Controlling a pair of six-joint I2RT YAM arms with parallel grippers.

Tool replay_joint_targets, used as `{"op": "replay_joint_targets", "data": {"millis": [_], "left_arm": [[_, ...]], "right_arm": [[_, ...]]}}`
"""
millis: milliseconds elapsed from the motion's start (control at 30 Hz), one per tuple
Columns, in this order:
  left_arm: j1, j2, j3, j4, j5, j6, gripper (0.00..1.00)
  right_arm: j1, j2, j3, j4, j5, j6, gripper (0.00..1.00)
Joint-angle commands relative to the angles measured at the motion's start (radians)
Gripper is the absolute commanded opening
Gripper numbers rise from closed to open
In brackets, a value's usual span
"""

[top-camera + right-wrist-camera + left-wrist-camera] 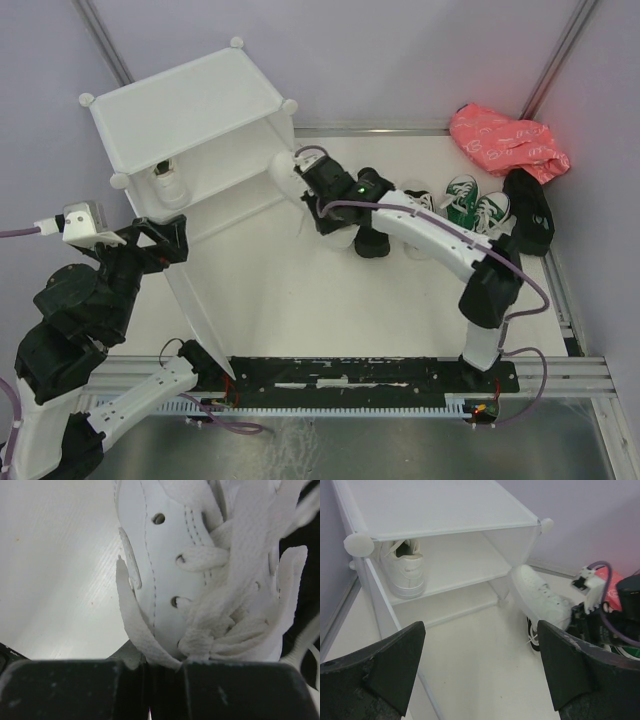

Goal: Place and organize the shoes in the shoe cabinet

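The white shoe cabinet (190, 100) stands at the back left, its door panel (200, 320) swung open toward me. One white sneaker (168, 185) sits on its inner shelf, also in the left wrist view (402, 567). My right gripper (305, 182) is shut on a second white sneaker (283, 172) by its tongue and laces (165, 555), and holds it just outside the cabinet's open front (540, 595). My left gripper (160, 243) is open and empty beside the door, facing the shelves (435, 505).
Black sneakers with white laces (372, 240) lie under the right arm. Green sneakers (475, 203), a plain black shoe (530, 212) and a pink bag (505, 140) are at the back right. Purple walls enclose the table.
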Motion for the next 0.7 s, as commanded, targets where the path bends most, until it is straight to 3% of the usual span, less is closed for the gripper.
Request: {"op": "replay_joint_targets", "data": {"millis": [0, 233, 367, 467, 567, 667], "left_arm": [[0.0, 0.018, 0.027, 0.013, -0.025, 0.032, 0.99], [0.001, 0.013, 0.035, -0.005, -0.027, 0.017, 0.99], [0.001, 0.006, 0.034, -0.01, -0.029, 0.01, 0.99], [0.001, 0.006, 0.033, -0.011, -0.028, 0.01, 0.99], [0.001, 0.008, 0.034, -0.011, -0.029, 0.013, 0.99], [0.001, 0.008, 0.033, -0.007, -0.029, 0.016, 0.99]], "right_arm": [[0.08, 0.145, 0.15, 0.125, -0.073, 0.015, 0.0], [0.143, 0.439, 0.371, 0.147, -0.169, 0.059, 0.02], [0.165, 0.542, 0.436, 0.158, -0.158, 0.085, 0.26], [0.172, 0.545, 0.428, 0.163, -0.134, 0.088, 0.54], [0.172, 0.505, 0.386, 0.182, -0.126, 0.076, 0.66], [0.174, 0.436, 0.339, 0.185, -0.146, 0.062, 0.71]]}}
